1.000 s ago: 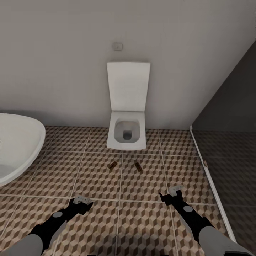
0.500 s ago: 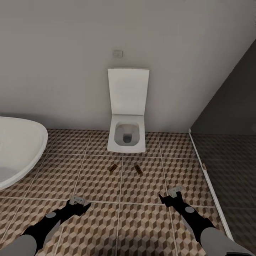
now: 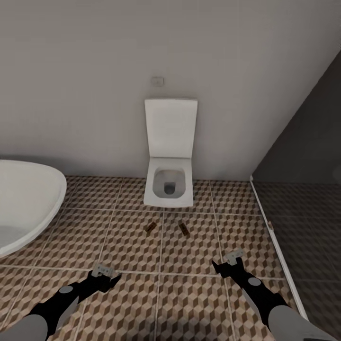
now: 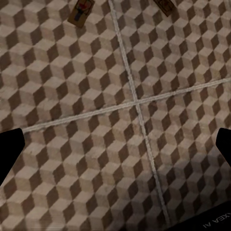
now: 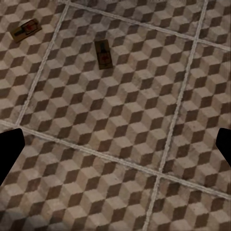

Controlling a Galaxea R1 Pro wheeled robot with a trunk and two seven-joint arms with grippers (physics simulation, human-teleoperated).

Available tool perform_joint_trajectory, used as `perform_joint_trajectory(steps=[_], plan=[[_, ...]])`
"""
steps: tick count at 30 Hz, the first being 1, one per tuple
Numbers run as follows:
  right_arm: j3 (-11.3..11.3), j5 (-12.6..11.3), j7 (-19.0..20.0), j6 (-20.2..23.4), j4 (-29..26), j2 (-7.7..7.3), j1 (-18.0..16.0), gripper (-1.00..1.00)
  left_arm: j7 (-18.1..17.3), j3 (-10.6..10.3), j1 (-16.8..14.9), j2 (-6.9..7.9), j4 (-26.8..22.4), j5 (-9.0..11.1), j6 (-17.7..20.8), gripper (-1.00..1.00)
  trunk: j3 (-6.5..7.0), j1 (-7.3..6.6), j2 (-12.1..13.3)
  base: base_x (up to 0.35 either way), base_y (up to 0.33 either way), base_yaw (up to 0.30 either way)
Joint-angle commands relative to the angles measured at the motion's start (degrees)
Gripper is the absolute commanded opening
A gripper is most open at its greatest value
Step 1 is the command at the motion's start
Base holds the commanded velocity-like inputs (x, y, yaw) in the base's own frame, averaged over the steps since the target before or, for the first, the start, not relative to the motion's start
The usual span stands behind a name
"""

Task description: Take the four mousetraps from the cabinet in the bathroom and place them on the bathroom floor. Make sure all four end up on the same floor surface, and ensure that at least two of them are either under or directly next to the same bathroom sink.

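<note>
Two mousetraps lie on the bathroom floor (image 3: 189, 293), a spread of large tiles printed with brown, beige and white cubes, just in front of a white wall-hung toilet (image 3: 169, 187) whose lid (image 3: 171, 128) stands raised against the pale wall. The left mousetrap (image 3: 150, 228) and the right mousetrap (image 3: 183, 228) sit near each other but apart, on either side of a grout line, each turned at its own angle. A small flush plate (image 3: 157, 81) is set in the wall above the lid.

The rim of a white oval bathtub (image 3: 28, 203) curves in at the left of the head view, and a dark panel (image 3: 308, 156) with a pale sill at its foot closes the right side.

Both arms reach forward low over the tiles, well short of the traps. The left claw (image 3: 103, 271) and the right claw (image 3: 233, 257) hold nothing; in each wrist view the dark fingertips (image 4: 8, 154) (image 5: 9, 151) stand wide apart at the picture's edges, so both claws are released. The left wrist view catches the two traps (image 4: 82, 10) (image 4: 164, 5) at the far end of the floor; the right wrist view shows them (image 5: 25, 30) (image 5: 103, 54) flat on the tiles, wire parts up.
</note>
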Motion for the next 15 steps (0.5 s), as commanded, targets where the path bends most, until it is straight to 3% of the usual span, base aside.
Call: perform_joint_trajectory(steps=[1,15], plan=[[-0.34,0.46,0.21,-0.21,0.03,0.01,-0.01,1.00,-0.05,-0.48,-0.05,0.05,0.20,0.55,-0.20,1.00,0.25,-0.22,0.39,0.000,0.000,0.000],[-0.42,0.46,0.02,-0.30,0.03,0.09,1.04,1.00,5.07,-0.51,-0.06,-0.28,1.28,0.65,-0.28,1.00,4.09,-3.30,6.00,0.000,0.000,0.000]])
